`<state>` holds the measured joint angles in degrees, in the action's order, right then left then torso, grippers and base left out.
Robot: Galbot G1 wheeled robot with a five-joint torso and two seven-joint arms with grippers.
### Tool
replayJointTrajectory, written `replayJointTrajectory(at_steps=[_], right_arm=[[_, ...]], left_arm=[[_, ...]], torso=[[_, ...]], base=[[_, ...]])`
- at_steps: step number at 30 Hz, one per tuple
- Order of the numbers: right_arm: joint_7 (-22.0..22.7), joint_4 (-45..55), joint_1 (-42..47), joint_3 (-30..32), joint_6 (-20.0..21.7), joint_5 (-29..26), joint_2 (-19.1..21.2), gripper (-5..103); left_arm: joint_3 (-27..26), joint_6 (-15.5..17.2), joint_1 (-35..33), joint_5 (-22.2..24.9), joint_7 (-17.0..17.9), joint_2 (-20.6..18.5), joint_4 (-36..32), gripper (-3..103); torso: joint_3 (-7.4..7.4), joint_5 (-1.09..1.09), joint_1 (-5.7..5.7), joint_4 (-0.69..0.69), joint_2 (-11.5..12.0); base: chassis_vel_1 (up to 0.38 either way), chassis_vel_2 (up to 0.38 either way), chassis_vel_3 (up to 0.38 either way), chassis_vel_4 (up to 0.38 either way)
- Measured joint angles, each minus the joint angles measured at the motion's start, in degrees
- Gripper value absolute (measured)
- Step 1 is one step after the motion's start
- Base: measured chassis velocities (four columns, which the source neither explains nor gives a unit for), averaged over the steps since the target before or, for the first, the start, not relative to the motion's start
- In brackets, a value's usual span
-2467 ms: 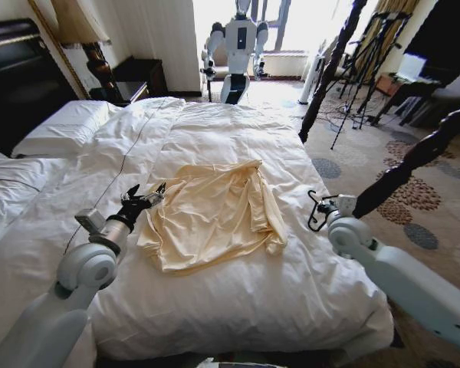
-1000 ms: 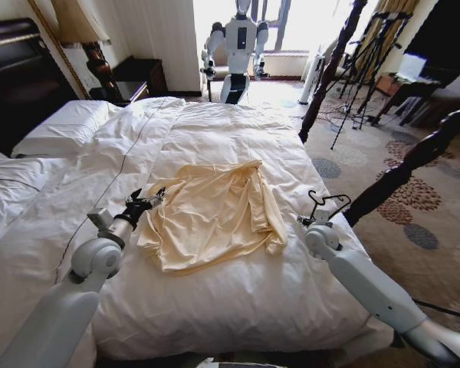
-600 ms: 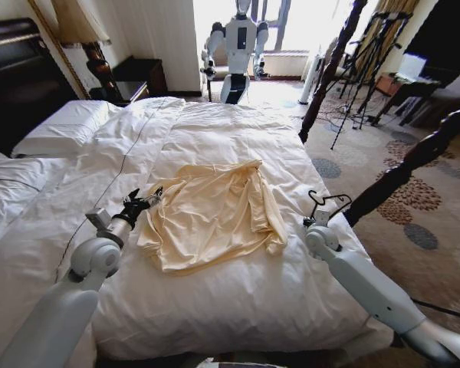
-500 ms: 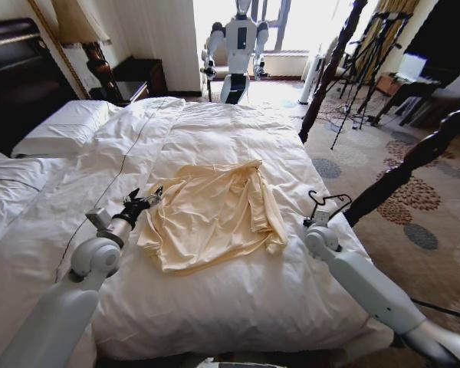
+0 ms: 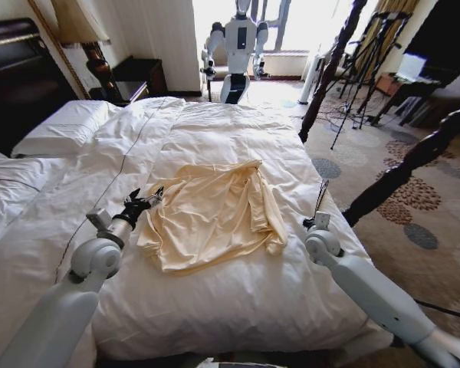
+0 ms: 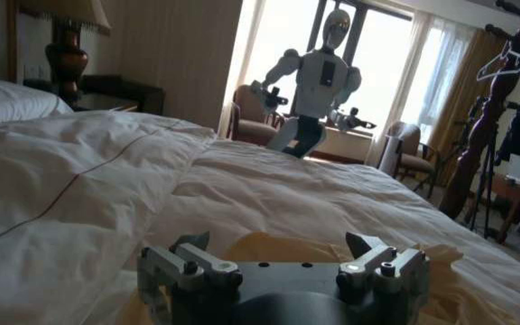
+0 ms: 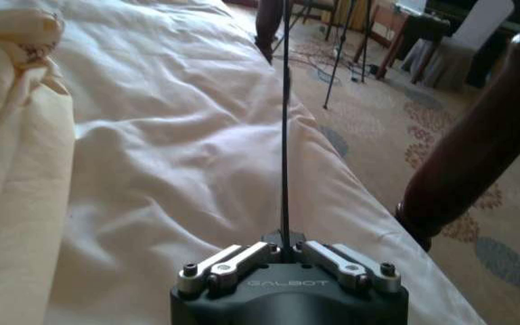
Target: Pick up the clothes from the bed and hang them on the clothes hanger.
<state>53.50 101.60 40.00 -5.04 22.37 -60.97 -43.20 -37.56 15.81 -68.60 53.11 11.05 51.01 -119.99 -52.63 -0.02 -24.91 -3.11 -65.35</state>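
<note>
Yellow, soft and slightly shiny, the shirt [image 5: 215, 215] lies crumpled mid-bed [image 5: 238, 307], the left gripper [image 5: 148, 198] spread apart at its left edge. Light, slippery fabric probably wants a bunched-fold pinch. Near the bed's right edge, the right gripper [image 7: 286, 252] clamps the wire hanger [image 7: 284, 122].

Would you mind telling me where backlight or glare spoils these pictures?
Head view: the window is blown out white. Left wrist view: the same backlight leaves the left claw dim. Right wrist view: the duvet is bright, though its folds read.
</note>
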Motion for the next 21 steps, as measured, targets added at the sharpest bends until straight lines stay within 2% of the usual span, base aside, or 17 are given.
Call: replayJointTrajectory(at_steps=[7,8,9,10,12,13,16,17,18,19,21], right_arm=[[0.47,7.92,0.88,0.09,0.0,1.87,3.82,-2],[0.44,11.01,0.9,0.08,-0.04,2.47,5.61,-1],[0.44,11.01,0.9,0.08,-0.04,2.47,5.61,-1],[-0.61,14.0,-0.06,-0.01,-0.35,2.83,8.03,0],[-4.82,16.4,-3.88,-0.87,-1.27,1.54,10.84,0],[-4.82,16.4,-3.88,-0.87,-1.27,1.54,10.84,0],[-14.78,17.05,-11.1,-3.13,-2.51,-4.31,12.56,0],[-14.78,17.05,-11.1,-3.13,-2.51,-4.31,12.56,0],[-17.24,17.01,-12.09,-3.35,-2.74,-6.13,12.86,0],[-19.65,16.77,-12.67,-3.52,-2.98,-7.3,13.11,0],[-27.5,14.64,-14.35,-5.21,-3.83,-8.5,12.82,0]], left_arm=[[-0.91,0.12,-1.44,-0.04,1.15,0.08,-1.92,100],[-1.3,0.13,-2.1,-0.1,1.63,0.26,-2.76,100],[-1.3,0.13,-2.1,-0.1,1.63,0.26,-2.76,100],[-1.63,0.15,-2.7,-0.22,2.35,0.47,-3.78,100],[-1.95,0.17,-3.35,-0.28,3.41,0.75,-4.93,100],[-1.95,0.17,-3.35,-0.28,3.41,0.75,-4.93,100],[-1.32,0.32,-3.06,-0.34,4.1,0.88,-5.5,100],[-1.32,0.32,-3.06,-0.34,4.1,0.88,-5.5,100],[-0.53,0.51,-2.2,-0.32,4.09,0.84,-5.22,100],[-0.01,0.71,-1.58,-0.3,4.02,0.78,-4.97,100],[0.15,1.04,-1.24,-0.24,3.84,0.66,-4.85,100]], torso=[[0.0,0.0,0.0,0.0,0.0],[0.0,-0.01,0.0,0.01,0.0],[0.0,-0.01,0.0,0.01,0.0],[0.0,0.01,0.01,-0.01,0.0],[0.0,-0.02,0.01,-0.02,0.0],[0.0,-0.02,0.01,-0.02,0.0],[0.0,-0.03,0.01,0.04,0.0],[0.0,-0.03,0.01,0.04,0.0],[0.0,-0.02,0.01,0.05,0.0],[0.0,-0.02,0.01,0.02,0.0],[0.0,-0.03,0.0,-0.05,0.0]], base=[[0.0,0.0,0.0,0.0],[0.0,0.0,0.0,0.0],[0.0,0.0,0.0,0.0],[0.0,0.0,0.0,0.0],[0.0,0.0,0.0,0.0],[0.0,0.0,0.0,0.0],[0.0,0.0,0.0,0.0],[0.0,0.0,0.0,0.0],[0.0,0.0,0.0,0.0],[0.0,0.0,0.0,0.0],[0.0,0.0,0.0,0.0]])
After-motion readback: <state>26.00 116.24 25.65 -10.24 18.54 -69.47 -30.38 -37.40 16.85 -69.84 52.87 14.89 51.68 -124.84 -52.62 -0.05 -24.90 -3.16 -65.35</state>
